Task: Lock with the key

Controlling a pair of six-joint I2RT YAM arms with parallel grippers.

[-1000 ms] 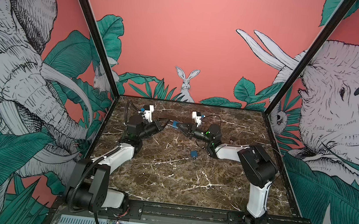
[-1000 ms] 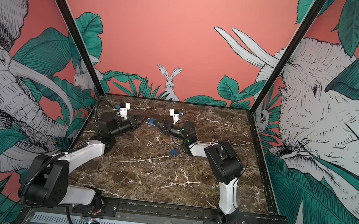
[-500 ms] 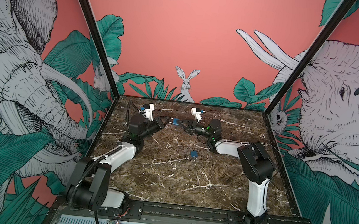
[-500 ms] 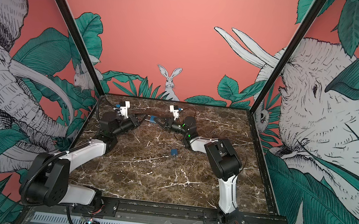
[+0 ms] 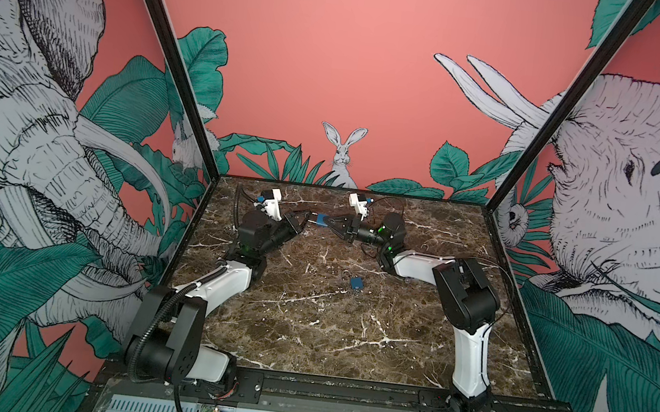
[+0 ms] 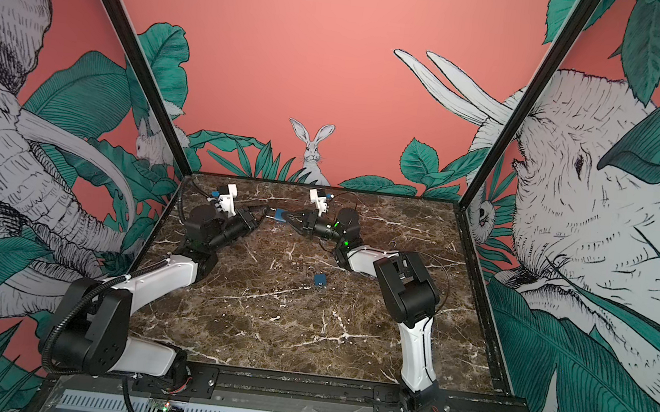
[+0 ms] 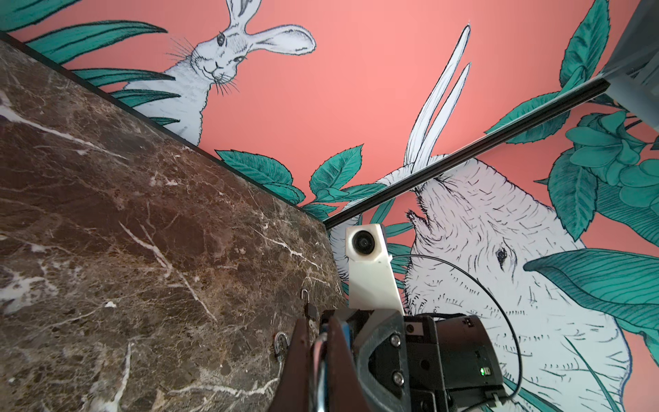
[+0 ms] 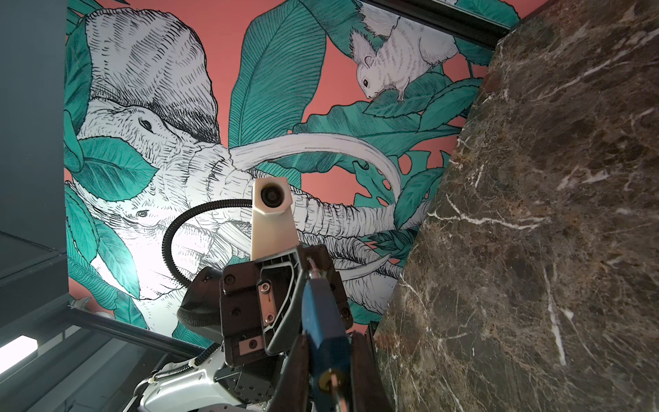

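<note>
My right jaws are clenched on the blue padlock (image 5: pixel 321 220), holding it up over the far part of the marble surface (image 5: pixel 307 330). My left jaws are pinched tight on the silver shackle of the same padlock. In both top views my arms face each other, nose to nose. A second blue padlock (image 5: pixel 356 282) lies on the surface nearer the middle, well apart.
</note>
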